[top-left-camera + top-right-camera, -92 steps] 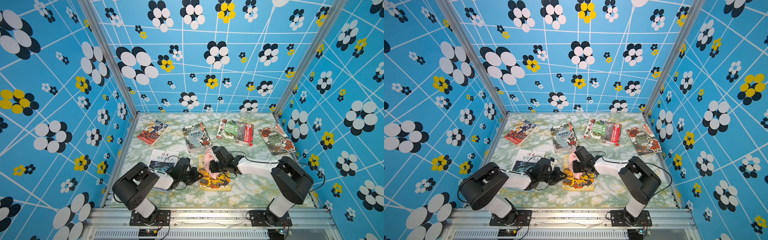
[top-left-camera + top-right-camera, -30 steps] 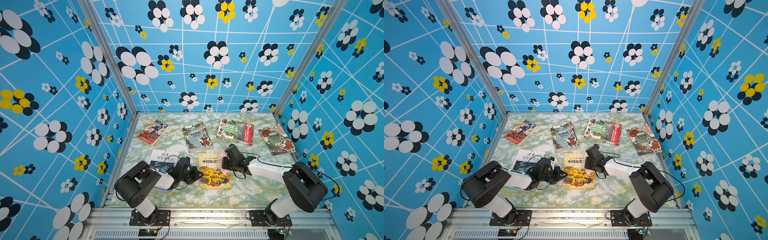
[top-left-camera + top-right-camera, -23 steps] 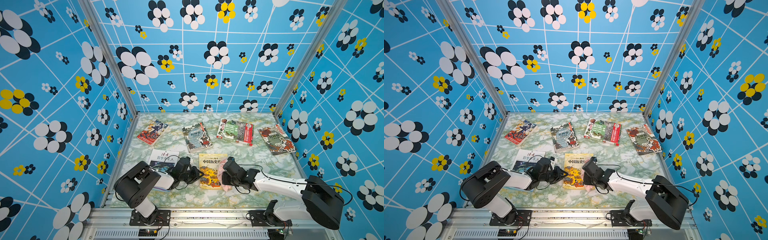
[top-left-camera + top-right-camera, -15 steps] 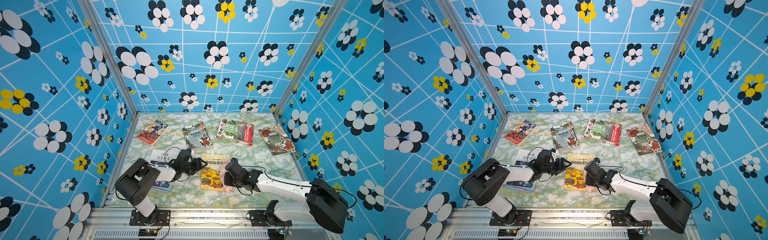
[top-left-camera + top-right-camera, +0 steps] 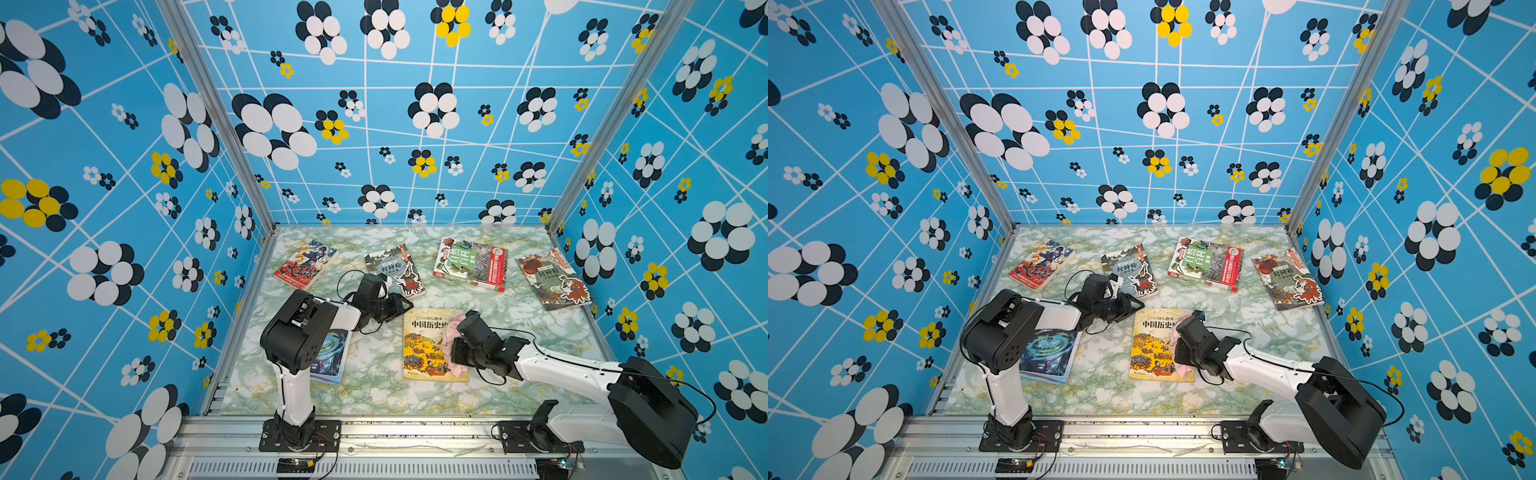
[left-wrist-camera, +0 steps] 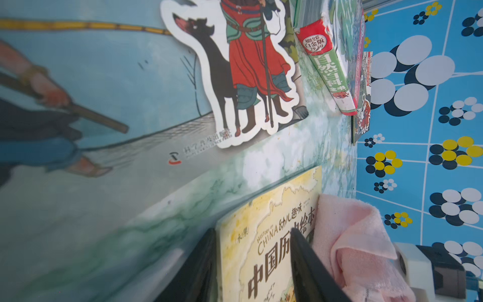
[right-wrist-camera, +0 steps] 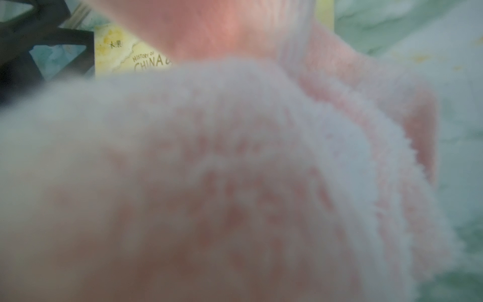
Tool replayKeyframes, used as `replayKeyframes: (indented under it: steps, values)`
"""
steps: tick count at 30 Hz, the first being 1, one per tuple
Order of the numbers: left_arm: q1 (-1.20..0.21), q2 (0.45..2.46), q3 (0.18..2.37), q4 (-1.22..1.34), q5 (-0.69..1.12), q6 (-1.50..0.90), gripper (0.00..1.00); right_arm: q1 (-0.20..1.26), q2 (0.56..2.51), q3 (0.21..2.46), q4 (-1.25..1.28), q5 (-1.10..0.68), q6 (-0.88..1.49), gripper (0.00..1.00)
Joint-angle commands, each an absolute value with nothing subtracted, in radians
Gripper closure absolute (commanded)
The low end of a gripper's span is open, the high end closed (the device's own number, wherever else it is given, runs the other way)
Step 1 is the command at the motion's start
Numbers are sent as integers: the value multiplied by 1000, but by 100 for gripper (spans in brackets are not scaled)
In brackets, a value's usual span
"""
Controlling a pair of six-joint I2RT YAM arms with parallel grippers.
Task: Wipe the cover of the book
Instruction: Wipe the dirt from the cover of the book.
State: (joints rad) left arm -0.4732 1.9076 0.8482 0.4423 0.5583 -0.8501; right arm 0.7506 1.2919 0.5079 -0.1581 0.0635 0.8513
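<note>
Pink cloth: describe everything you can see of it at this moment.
The cloth is pale pink, fluffy, towel-like fabric, crumpled into a loose bunch rather than spread flat. The right hand is shut on it, with folds sticking out on both sides of the hand. It lies on the right part of the yellow book, covering the end of the title. Up close its pile looks soft and fuzzy.
</note>
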Motion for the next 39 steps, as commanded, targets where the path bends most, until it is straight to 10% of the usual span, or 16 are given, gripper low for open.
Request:
replayKeyframes:
  steps: [1, 18, 30, 39]
  values:
    - [-481, 1938, 872, 386, 613, -819, 60, 717, 1349, 431, -315, 95, 823, 100]
    - [-515, 1961, 910, 430, 660, -827, 94, 671, 1513, 554, -204, 5, 699, 100]
    - [-488, 1974, 900, 512, 593, -829, 100, 979, 1592, 668, -198, -243, 537, 100]
    - [-485, 1973, 908, 527, 584, -827, 100, 720, 1475, 598, -250, -29, 563, 100]
